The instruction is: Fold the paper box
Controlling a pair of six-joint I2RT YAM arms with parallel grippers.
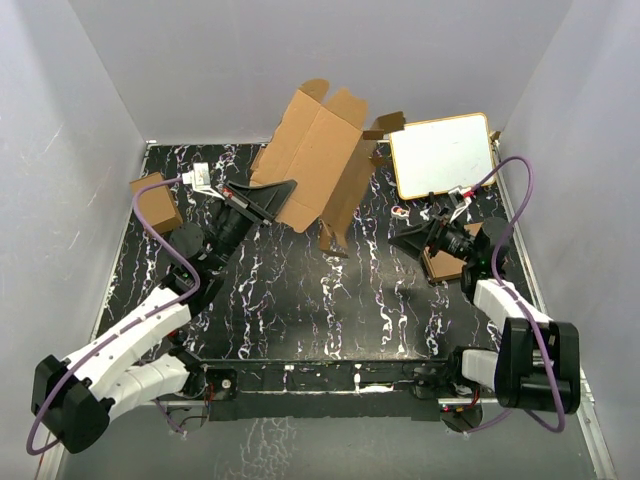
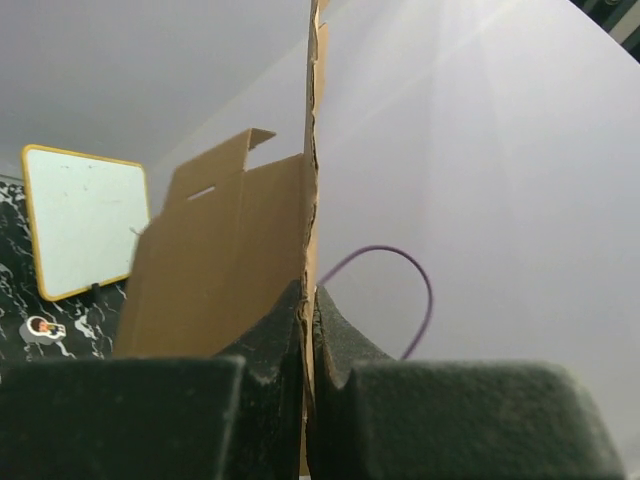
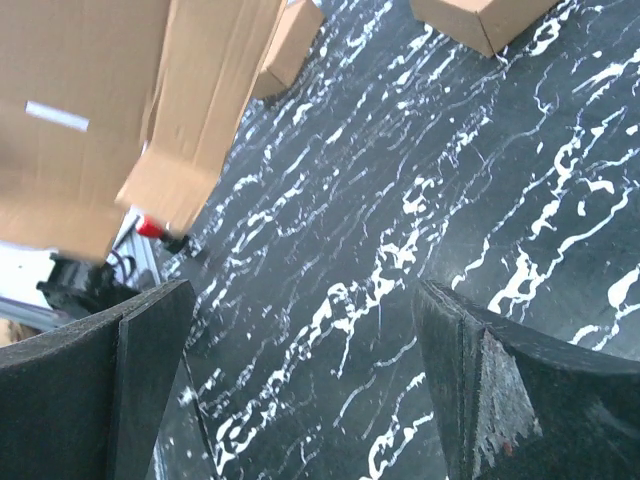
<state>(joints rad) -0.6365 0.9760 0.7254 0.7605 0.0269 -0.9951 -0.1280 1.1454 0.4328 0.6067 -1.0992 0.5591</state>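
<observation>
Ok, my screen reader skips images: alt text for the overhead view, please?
The left gripper is shut on the edge of a creased brown cardboard paper box, holding it tilted over the black marbled table. The right gripper stands open, empty.

The paper box is fully in frame.

The black table, veined with white, carries a small brown carton at its far left edge and a yellow-framed whiteboard in the far right corner. A second brown carton lies nearer, just beside the board.
</observation>
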